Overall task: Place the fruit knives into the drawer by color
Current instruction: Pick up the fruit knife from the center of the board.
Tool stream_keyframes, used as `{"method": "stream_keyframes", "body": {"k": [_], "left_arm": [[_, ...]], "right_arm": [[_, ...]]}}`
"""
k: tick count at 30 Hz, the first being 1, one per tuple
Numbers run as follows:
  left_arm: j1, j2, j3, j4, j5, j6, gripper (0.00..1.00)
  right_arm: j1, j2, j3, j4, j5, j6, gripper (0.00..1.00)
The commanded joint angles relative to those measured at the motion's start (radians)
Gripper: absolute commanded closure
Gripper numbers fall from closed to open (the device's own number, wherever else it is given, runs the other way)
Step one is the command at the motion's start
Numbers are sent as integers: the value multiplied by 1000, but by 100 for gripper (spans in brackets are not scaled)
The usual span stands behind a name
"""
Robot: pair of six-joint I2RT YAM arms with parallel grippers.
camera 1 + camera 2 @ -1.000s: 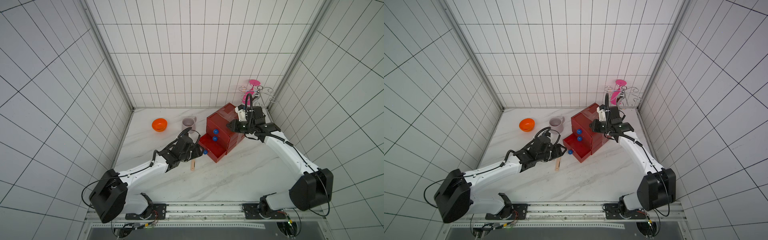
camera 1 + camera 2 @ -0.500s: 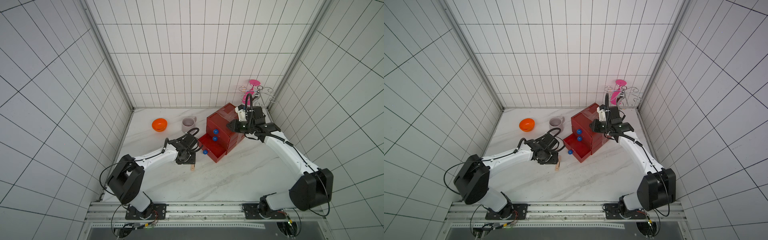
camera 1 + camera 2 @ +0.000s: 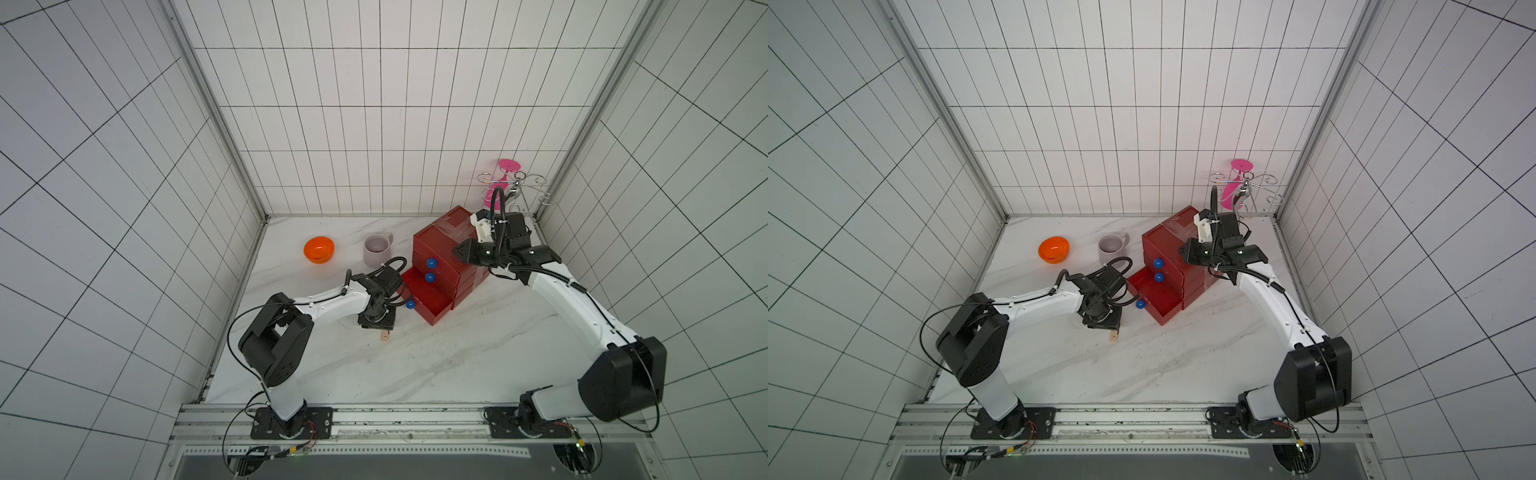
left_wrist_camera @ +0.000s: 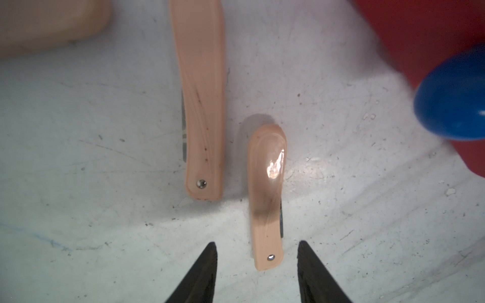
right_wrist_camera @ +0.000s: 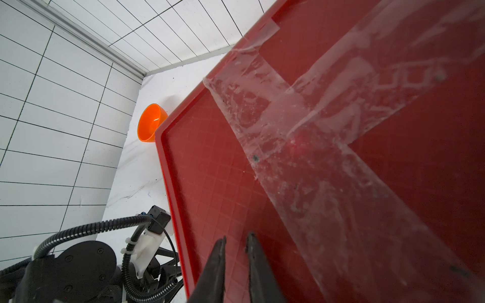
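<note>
A white marble tabletop (image 3: 457, 365) inside white-tiled walls, with two robot arms reaching in from the near edge. Toward the back right stands the drawer (image 3: 440, 245), a red plastic chest of three stacked drawers, each with a blue ball knob (image 3: 432, 262), and clear tape (image 5: 301, 131) crossing its top. The upper two drawers are closed, so their contents are hidden. The bottom drawer (image 3: 434, 303) stands slid out toward the left arm, and the part of its floor that shows in both top views is bare red. The left pincer (image 4: 257, 242) points down at the tabletop just in front of that open drawer. Its two black fingertips (image 4: 207, 262) are spread to either side of the riveted end of a peach-pink fruit knife (image 4: 266, 189), not touching it. A second peach-pink knife (image 4: 202, 105) lies flat just beside the first, roughly parallel, and a blurred peach shape (image 4: 47, 21) sits at the edge of the left wrist view (too soft to tell what it is). Both knives lie on the tabletop, outside the drawer. The right pincer (image 5: 235, 237) is at the chest's taped top, its jaws narrowly parted with nothing between them; whether it touches the top cannot be told. Left of the chest stand a pale mauve mug (image 3: 377, 249), its inside dark and unreadable, and an orange bowl (image 3: 318, 249) showing only its own glossy orange inside. In the back right corner a wire rack (image 3: 516, 189) carries a pink object (image 3: 510, 165)
</note>
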Motion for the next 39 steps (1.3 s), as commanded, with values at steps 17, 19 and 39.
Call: {"method": "stream_keyframes", "body": {"k": [17, 19, 39], "left_arm": [[-15, 125, 49, 21, -1, -19, 57], [-16, 135, 46, 24, -5, -26, 59], [-28, 164, 30, -45, -134, -56, 71]], "right_arm": [[15, 116, -125, -391, 24, 13, 81], [15, 115, -126, -390, 24, 14, 81], [17, 118, -125, -386, 22, 20, 81]]}}
